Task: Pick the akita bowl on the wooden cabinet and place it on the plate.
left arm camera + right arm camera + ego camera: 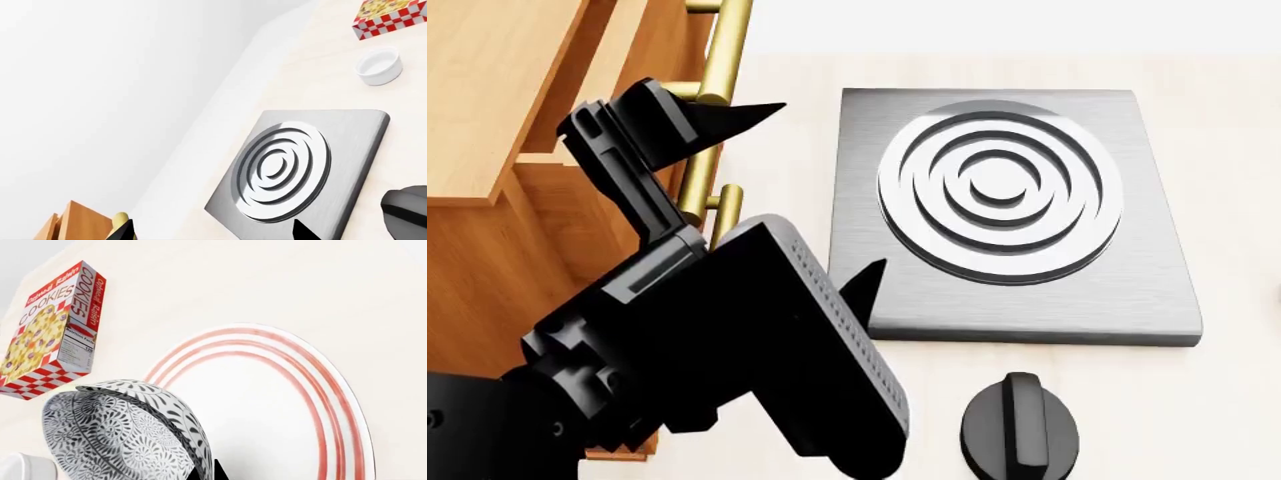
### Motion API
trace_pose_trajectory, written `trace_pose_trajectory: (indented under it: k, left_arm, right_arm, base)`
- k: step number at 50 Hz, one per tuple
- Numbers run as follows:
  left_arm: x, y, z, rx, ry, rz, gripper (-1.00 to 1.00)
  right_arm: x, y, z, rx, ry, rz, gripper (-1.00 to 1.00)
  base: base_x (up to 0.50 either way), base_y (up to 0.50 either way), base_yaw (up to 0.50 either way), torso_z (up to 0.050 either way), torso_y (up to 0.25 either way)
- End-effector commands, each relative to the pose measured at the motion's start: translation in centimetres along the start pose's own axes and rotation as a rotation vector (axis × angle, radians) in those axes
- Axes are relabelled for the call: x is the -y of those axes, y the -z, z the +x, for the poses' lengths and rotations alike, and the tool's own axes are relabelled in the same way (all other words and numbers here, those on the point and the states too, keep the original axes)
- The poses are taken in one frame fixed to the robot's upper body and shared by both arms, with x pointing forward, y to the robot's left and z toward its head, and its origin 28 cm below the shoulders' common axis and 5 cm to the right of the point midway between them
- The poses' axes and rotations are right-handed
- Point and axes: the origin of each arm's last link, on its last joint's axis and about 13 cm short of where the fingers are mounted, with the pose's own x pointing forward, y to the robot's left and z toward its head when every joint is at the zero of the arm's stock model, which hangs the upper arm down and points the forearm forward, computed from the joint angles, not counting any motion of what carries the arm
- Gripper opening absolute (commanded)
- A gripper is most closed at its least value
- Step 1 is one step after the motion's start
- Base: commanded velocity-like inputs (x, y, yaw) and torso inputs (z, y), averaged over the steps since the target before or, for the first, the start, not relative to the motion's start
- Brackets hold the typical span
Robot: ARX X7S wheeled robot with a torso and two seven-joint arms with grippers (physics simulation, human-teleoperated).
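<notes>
Right gripper (208, 472) pinches the patterned akita bowl (127, 435) by its rim above the red-ringed plate (280, 405); left gripper (807, 190) spread, empty, beside the wooden cabinet (507, 90)

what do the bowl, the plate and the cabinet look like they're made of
Bowl: probably glazed ceramic, with a fine black-and-white printed pattern.
Plate: likely glazed ceramic too, smooth white with thin red rings.
Cabinet: wood, orange-brown with visible grain, with brass-coloured bar handles.
</notes>
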Motion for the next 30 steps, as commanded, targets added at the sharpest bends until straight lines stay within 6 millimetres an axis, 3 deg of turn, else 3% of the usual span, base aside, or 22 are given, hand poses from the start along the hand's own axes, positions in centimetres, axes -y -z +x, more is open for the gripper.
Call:
trace_pose_trajectory:
  k: [1, 30]
  left_arm:
    - [0.0, 0.1, 0.0, -0.001, -0.001, 0.001, 1.00]
    - [0.1, 0.4, 0.1, -0.010, 0.002, -0.004, 1.00]
  right_arm:
    - [-0.2, -0.2, 0.1, 0.007, -0.012, 0.016, -1.00]
    - [0.4, 1.0, 1.3, -0.012, 0.030, -0.001, -1.00]
  base:
    - [0.00, 0.00, 0.00, 0.000, 0.000]
    - [0.00, 0.00, 0.00, 0.000, 0.000]
